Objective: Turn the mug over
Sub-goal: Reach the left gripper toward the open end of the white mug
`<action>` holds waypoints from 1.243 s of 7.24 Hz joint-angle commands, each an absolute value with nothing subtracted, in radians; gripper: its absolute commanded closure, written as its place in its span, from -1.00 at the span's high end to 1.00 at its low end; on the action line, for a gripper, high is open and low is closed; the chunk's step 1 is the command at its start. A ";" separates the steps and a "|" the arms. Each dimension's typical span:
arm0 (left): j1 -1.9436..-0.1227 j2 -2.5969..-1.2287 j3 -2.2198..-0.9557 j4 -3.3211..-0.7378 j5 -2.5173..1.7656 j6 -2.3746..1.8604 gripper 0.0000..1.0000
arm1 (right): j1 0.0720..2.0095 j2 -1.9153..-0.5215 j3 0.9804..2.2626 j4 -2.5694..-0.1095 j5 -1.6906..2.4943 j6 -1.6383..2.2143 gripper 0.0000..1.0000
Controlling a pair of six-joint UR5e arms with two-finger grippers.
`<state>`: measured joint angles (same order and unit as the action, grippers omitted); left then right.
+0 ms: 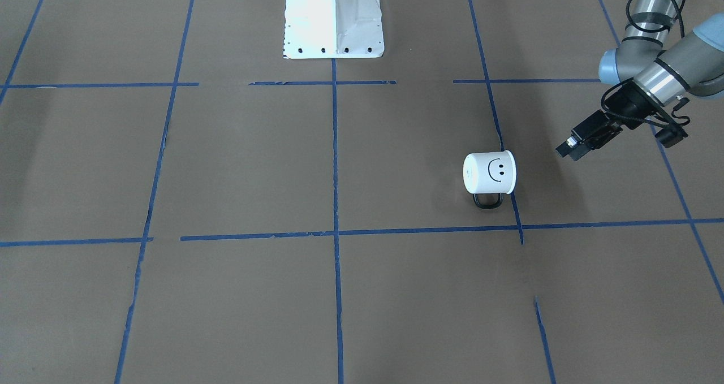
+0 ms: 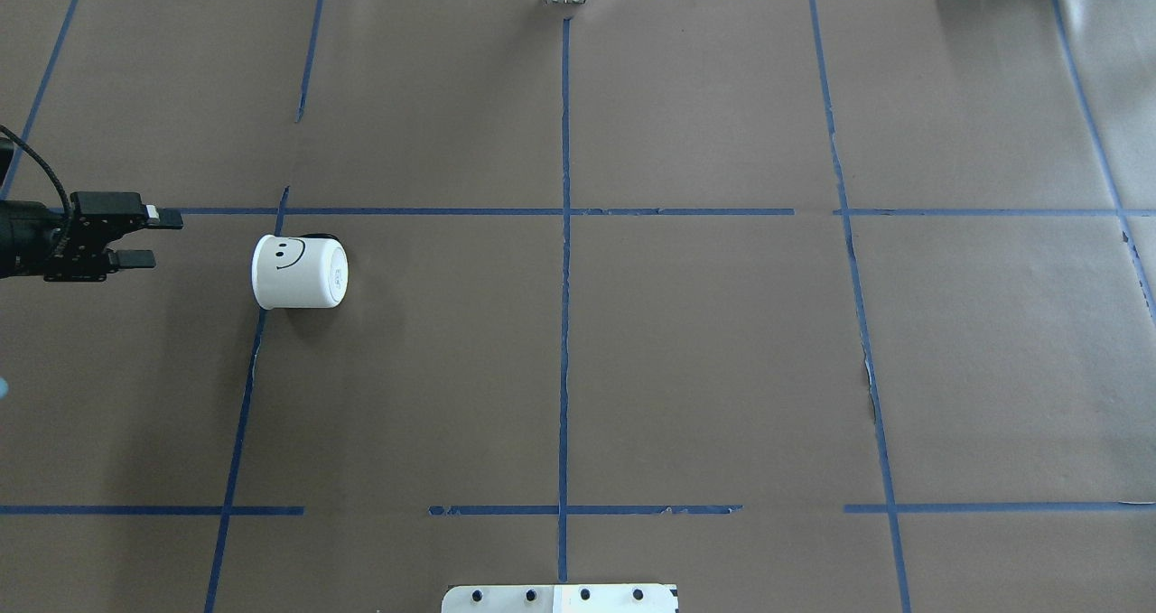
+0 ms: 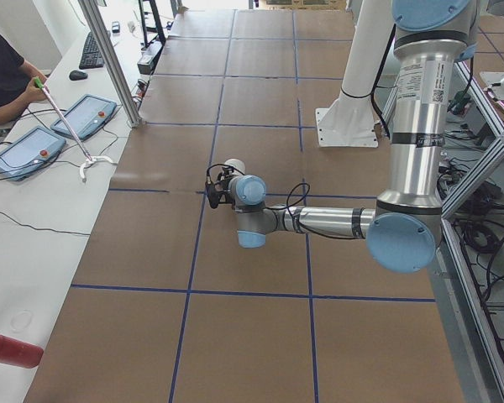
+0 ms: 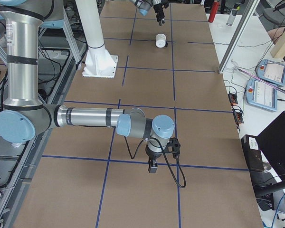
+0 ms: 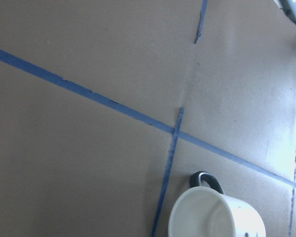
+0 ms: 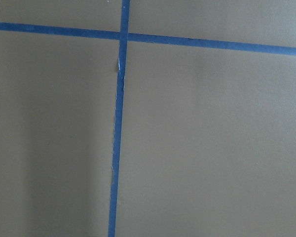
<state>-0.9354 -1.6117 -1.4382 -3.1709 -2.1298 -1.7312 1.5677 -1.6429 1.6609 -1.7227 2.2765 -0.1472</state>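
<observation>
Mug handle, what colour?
Black loop handle on the white mug, clearest in the exterior front-facing view.

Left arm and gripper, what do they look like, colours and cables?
The left arm has silver metal tubes and grey joints with pale blue caps. The left gripper is black and boxy with two short fingers; black cables loop around its wrist.

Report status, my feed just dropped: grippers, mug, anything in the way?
Left gripper open, short of mug. Right gripper distant, state unclear. Mug on its side, mouth facing left gripper. Nothing between them.
</observation>
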 commanded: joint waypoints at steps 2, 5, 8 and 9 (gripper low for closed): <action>-0.810 -1.708 -1.402 -3.301 -1.962 -1.691 1.00 | 1.568 -1.643 1.661 -1.723 2.276 -0.147 1.00; -0.788 -1.715 -1.335 -3.300 -1.976 -1.361 0.99 | 1.568 -1.643 1.661 -1.723 2.276 -0.147 1.00; -0.787 -1.755 -1.266 -3.304 -2.021 -1.385 0.99 | 1.568 -1.643 1.661 -1.723 2.276 -0.147 1.00; -0.787 -1.761 -1.261 -3.306 -2.063 -1.417 0.99 | 1.568 -1.644 1.661 -1.723 2.276 -0.147 1.00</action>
